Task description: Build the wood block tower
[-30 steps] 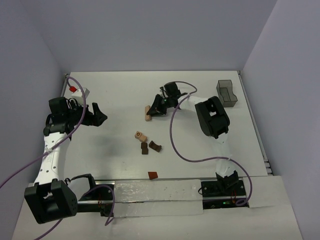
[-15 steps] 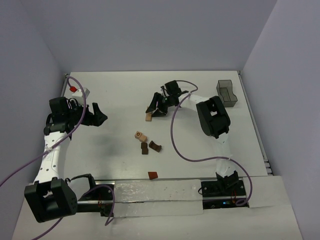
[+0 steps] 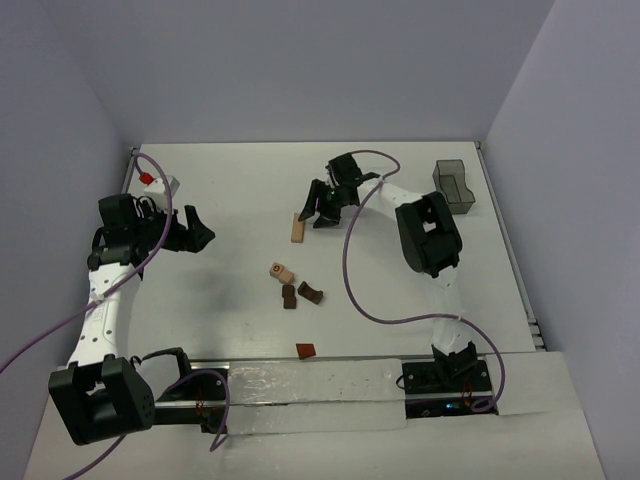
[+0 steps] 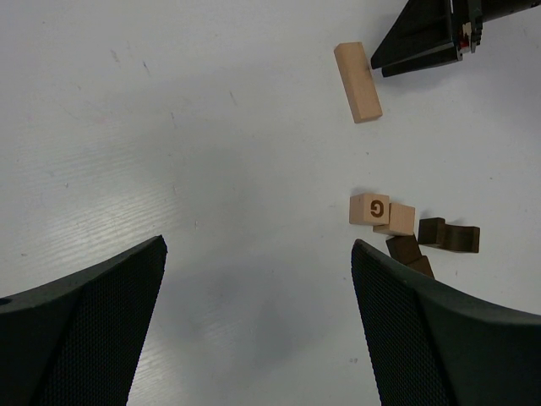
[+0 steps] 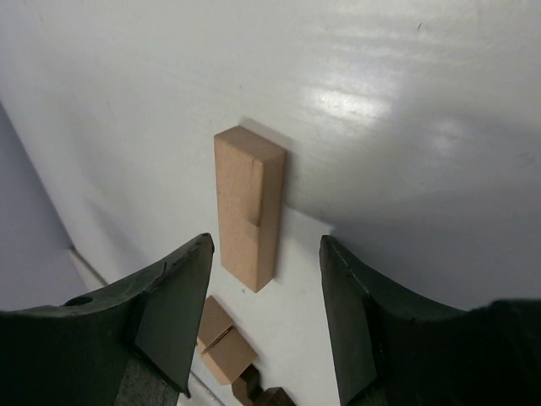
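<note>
White table (image 3: 240,190), nothing stacked yet. The tan plank (image 5: 248,206) lies flat, loose blocks (image 3: 290,283) at its 6 o'clock. The right gripper (image 3: 314,217) is spread over it, not touching; the left gripper (image 4: 258,245) is spread, well apart. Likely light, rigid, slick: pinch long sides mid-length.

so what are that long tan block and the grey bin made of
The long tan block looks like bare, unvarnished light wood: matte tan faces, crisp square edges, no gloss. The grey bin seems to be translucent smoky plastic, since its walls look thin and see-through, though it is too small in the top view to be sure.
</note>
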Robot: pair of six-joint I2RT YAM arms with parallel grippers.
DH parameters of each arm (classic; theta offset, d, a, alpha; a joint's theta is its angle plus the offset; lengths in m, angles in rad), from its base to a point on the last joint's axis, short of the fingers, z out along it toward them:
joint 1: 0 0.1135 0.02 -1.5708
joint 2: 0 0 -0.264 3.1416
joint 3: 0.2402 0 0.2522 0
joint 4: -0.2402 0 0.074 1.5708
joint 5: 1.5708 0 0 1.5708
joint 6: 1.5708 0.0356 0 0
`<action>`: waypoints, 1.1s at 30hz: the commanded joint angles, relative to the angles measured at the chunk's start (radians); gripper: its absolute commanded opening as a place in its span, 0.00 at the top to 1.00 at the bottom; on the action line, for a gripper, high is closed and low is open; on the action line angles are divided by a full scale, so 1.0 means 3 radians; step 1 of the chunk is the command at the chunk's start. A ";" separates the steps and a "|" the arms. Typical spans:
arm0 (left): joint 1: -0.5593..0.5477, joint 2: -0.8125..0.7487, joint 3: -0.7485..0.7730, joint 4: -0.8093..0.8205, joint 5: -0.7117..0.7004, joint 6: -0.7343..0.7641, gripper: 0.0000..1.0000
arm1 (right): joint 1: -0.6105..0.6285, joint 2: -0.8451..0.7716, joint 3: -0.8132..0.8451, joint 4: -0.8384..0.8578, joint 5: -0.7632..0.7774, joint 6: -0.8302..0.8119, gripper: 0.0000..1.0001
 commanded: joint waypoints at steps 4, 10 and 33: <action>0.0025 -0.0040 0.0067 0.0127 -0.0001 0.0019 0.04 | -0.0003 0.0286 0.0403 -0.0496 0.0541 -0.0343 0.38; 0.0030 -0.0033 0.0025 0.0174 -0.0008 -0.0004 0.04 | 0.0079 0.0312 0.0603 -0.0694 0.0723 -0.0363 0.33; 0.0031 -0.0161 -0.0121 0.0218 -0.0110 0.0018 0.04 | 0.0906 0.0332 0.0935 -0.1433 0.2503 0.0035 0.05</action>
